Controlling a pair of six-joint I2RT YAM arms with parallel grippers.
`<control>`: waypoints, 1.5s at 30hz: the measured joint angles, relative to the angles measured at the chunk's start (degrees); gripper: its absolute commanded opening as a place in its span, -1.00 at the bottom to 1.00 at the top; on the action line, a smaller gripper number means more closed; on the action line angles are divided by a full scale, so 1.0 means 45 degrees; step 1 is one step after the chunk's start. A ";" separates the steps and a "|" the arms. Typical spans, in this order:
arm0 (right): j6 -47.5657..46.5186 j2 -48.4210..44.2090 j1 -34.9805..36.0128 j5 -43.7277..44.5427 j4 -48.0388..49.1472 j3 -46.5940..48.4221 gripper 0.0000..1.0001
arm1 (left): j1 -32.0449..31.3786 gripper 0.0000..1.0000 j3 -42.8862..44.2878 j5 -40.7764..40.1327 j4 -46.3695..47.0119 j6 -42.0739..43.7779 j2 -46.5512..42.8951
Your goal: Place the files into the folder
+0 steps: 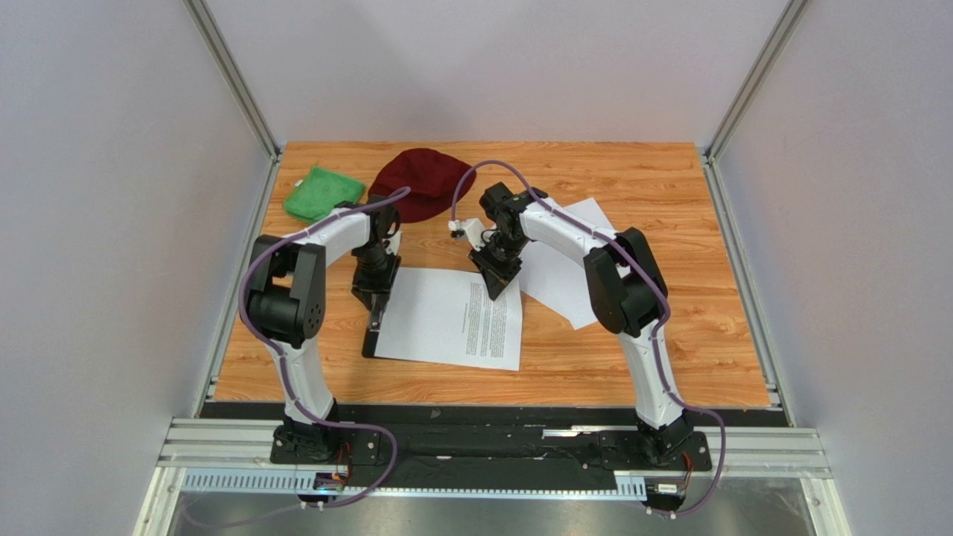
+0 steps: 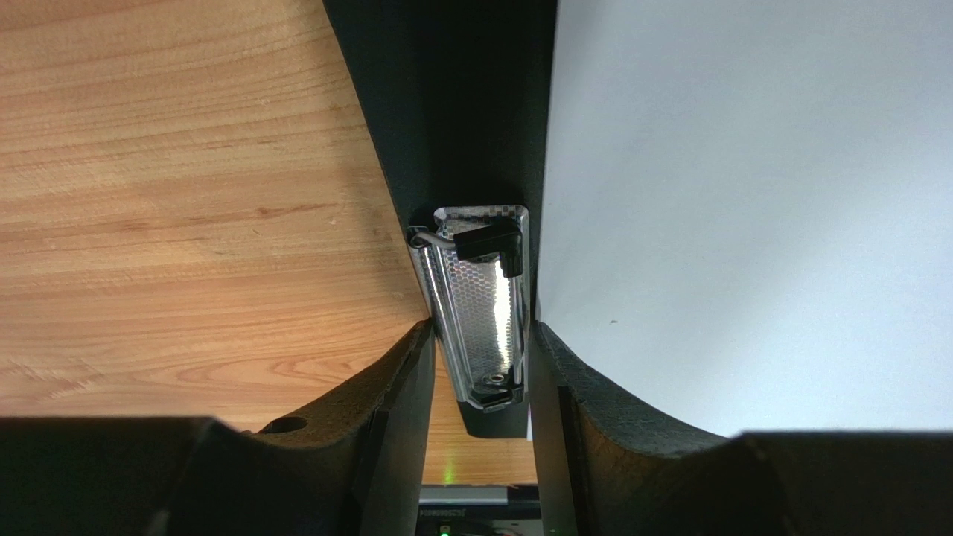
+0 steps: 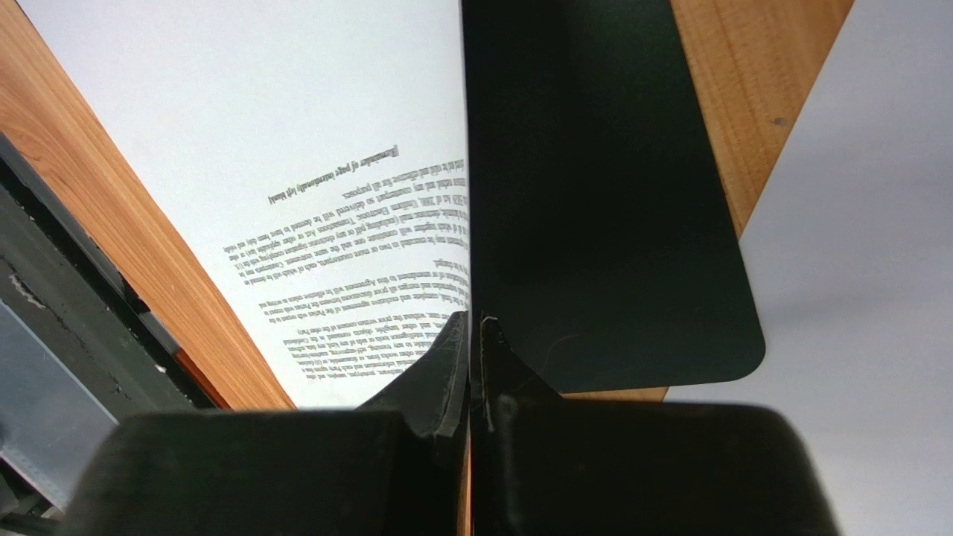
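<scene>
A white sheet with printed text (image 1: pixel 447 318) lies over the black folder (image 1: pixel 370 335), and only the folder's left edge shows from above. My left gripper (image 1: pixel 375 299) points down at that edge. In the left wrist view it is open (image 2: pixel 481 335), its fingers close on either side of the silver clip (image 2: pixel 475 302), with the folder (image 2: pixel 470 112) and white paper (image 2: pixel 749 201) beyond. My right gripper (image 1: pixel 498 285) is at the sheet's far right edge. In the right wrist view it is shut (image 3: pixel 474 324) on the printed sheet's (image 3: pixel 336 168) lifted edge, bare folder (image 3: pixel 604 201) beside it.
More loose white sheets (image 1: pixel 571 274) lie right of the right gripper. A dark red cap (image 1: pixel 420 179) and a green cloth (image 1: pixel 322 192) sit at the back left of the wooden table (image 1: pixel 671 190). Grey walls close in the sides and back.
</scene>
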 measured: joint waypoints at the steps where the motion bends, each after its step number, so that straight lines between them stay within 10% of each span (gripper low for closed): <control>1: -0.0005 0.0000 0.0019 0.0024 -0.0019 0.0044 -0.99 | 0.0000 0.11 -0.0019 -0.0029 0.0019 -0.0044 -0.0044; 23: -0.0117 0.0321 0.0044 0.0078 -0.0194 0.0136 -1.00 | 0.0005 0.48 0.0209 -0.0476 -0.0199 -0.0112 0.0083; 45: -0.0194 0.0403 0.0044 0.0117 -0.0189 0.0136 -1.00 | 0.0053 -1.00 0.0321 0.0165 -0.0243 0.0053 0.0393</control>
